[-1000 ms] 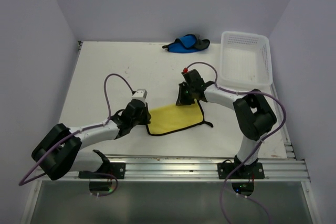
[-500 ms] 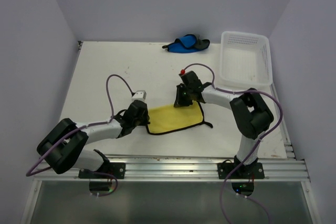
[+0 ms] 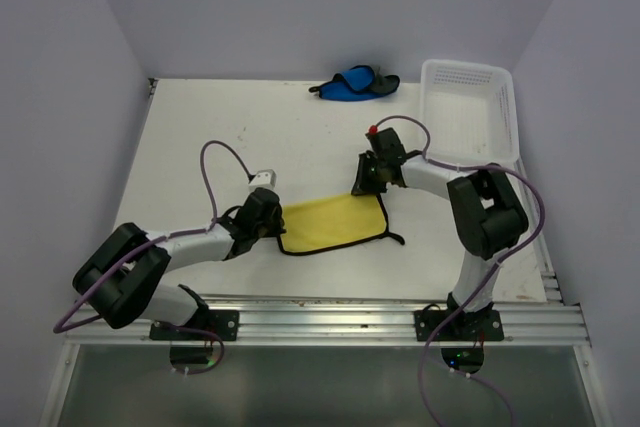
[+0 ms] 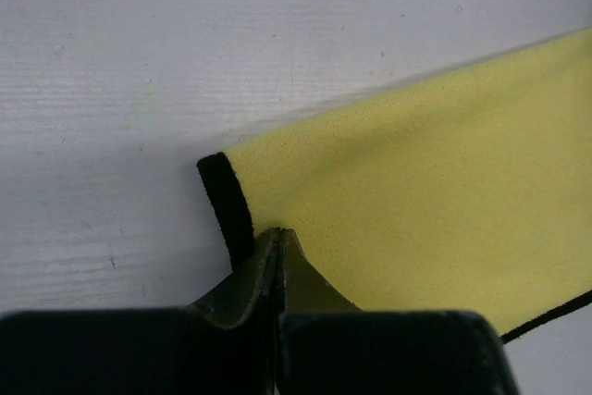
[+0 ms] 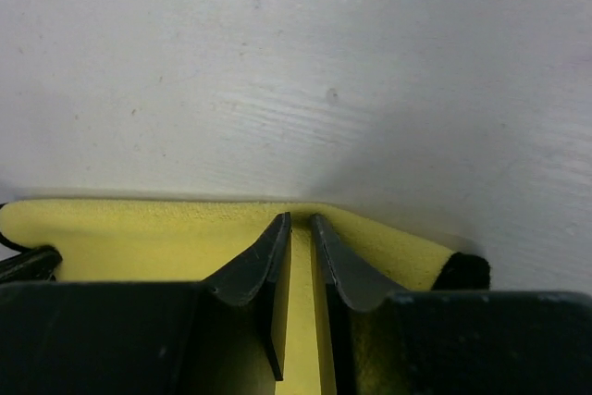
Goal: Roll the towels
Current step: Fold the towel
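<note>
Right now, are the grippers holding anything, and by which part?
Yes, the left gripper pinches the yellow towel's left edge by the dark-trimmed corner; the right gripper is slightly open over the towel's far edge near the right corner.

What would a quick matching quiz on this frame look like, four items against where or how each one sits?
Items
1. yellow towel
2. blue towel
3. white basket
4. left gripper

Place or state
A. in the far right corner of the table
B. bunched up at the far edge
C. spread flat near the front
D. shut on the yellow towel's left edge

Pairs: 1-C, 2-B, 3-A, 4-D
</note>
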